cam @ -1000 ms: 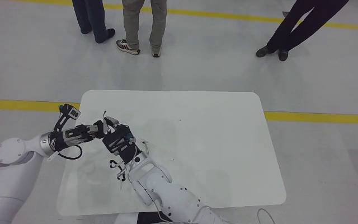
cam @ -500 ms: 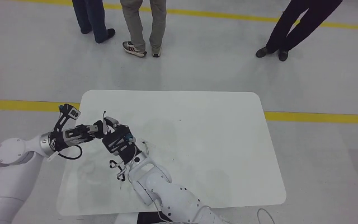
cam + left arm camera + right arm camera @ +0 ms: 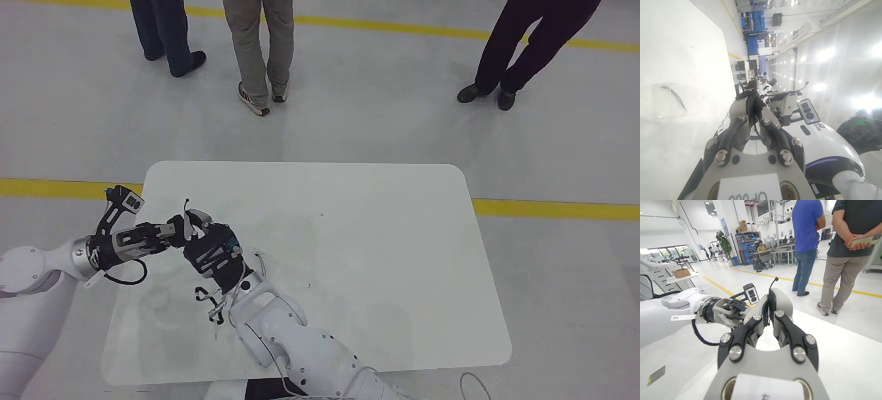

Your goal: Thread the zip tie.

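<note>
A thin black zip tie (image 3: 186, 206) is held in the air over the left part of the white table (image 3: 380, 250). My left gripper (image 3: 177, 233) comes in from the left and is shut on the zip tie (image 3: 754, 103). My right gripper (image 3: 197, 224) faces it, almost tip to tip, and is shut on the same tie. In the right wrist view the tie's head end (image 3: 774, 280) sticks up past my right gripper (image 3: 769, 299). Behind it is the left gripper (image 3: 738, 311). In the left wrist view my left gripper (image 3: 753, 95) has the right gripper (image 3: 789, 103) just beyond it.
A clear plastic box (image 3: 672, 98) with spare black zip ties (image 3: 676, 95) lies on the table close to the right arm. The table's middle and right side are bare. People stand on the floor beyond the far edge.
</note>
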Robot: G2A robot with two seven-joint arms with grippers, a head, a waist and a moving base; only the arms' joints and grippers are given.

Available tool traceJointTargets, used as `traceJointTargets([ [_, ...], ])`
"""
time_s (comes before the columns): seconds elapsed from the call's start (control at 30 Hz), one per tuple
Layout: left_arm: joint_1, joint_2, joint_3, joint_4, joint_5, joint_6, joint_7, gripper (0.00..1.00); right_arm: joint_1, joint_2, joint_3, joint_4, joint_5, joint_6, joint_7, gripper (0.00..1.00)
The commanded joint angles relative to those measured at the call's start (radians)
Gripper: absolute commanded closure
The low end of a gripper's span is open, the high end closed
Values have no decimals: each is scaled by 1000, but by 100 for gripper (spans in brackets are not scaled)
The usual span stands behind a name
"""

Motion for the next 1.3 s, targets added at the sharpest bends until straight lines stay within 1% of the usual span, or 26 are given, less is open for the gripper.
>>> traceJointTargets([
  [0.0,0,0,0,0,0,0,0,100,2,-1,-2,2,2,-3,2,100],
  [0.4,0,0,0,0,0,0,0,100,15,-9,-15,20,19,-11,3,100],
  [0.67,0,0,0,0,0,0,0,100,16,-9,-16,19,26,-21,-5,100],
  [0.9,0,0,0,0,0,0,0,100,19,-8,-22,23,32,-30,10,100],
  [1.27,0,0,0,0,0,0,0,100,16,-6,-21,23,32,-6,17,100],
])
